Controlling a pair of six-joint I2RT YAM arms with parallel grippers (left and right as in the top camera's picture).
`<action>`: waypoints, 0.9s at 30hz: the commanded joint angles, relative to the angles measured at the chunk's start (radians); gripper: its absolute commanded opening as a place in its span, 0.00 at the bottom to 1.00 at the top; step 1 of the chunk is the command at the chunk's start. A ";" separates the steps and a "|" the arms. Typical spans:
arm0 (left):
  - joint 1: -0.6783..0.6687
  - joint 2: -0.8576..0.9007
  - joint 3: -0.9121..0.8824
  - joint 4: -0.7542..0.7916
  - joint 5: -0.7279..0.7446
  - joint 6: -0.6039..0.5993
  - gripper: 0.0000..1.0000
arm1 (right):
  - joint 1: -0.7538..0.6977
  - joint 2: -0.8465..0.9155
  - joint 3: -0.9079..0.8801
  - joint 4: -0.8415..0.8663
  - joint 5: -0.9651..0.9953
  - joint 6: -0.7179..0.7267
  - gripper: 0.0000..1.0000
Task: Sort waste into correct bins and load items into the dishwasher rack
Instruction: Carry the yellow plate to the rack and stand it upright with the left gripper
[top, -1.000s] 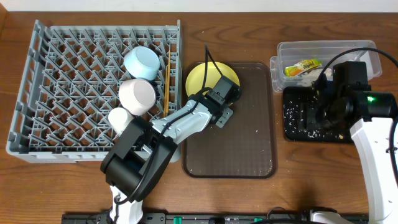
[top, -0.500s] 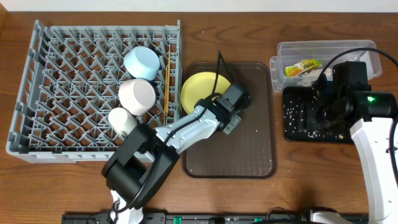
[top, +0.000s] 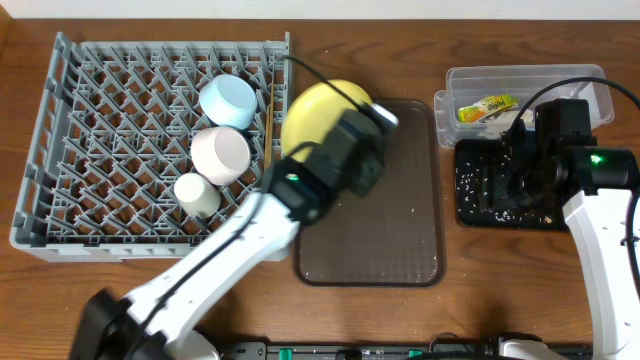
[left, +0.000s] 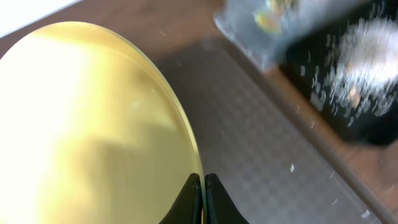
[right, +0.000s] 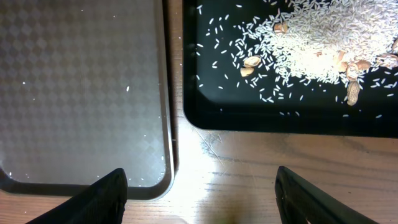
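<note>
- The left fingers (left: 191, 204) are clenched on the rim of the yellow plate (left: 93, 124); in the wrist view the two dark tips meet at the lower middle of the frame with the plate's edge pinched between them
- The plate is lifted and tipped up on edge, and from overhead it sits upper centre of the frame, over the seam between the dishwasher rack (top: 40, 140) and the brown serving tray (top: 400, 220)
- Inside the rack, along its right side, a light blue bowl (top: 228, 100), a white-pink bowl (top: 222, 152) and a small white cup (top: 195, 193) stand in a column, with the chopsticks (top: 268, 120) just beside them against the rack wall
- The right fingers (right: 109, 196) are released and spread wide, one at each lower corner of their wrist view, over the strip of wooden surface (right: 224, 155) between the brown tray and the black tray (top: 480, 218)
- Rice-like scraps (right: 311, 43) lie scattered in the black tray
- Above it in the overhead frame, the clear tub (top: 590, 80) holds the yellow-green wrapper (top: 485, 106)
</note>
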 joint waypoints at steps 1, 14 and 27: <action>0.089 -0.058 -0.003 -0.004 0.159 -0.109 0.06 | 0.001 -0.011 0.011 -0.004 0.006 -0.008 0.74; 0.524 -0.032 -0.004 0.023 0.856 -0.306 0.06 | 0.001 -0.011 0.011 -0.003 0.006 -0.007 0.74; 0.677 0.079 -0.005 0.024 0.980 -0.344 0.08 | 0.001 -0.011 0.011 -0.011 0.005 -0.007 0.73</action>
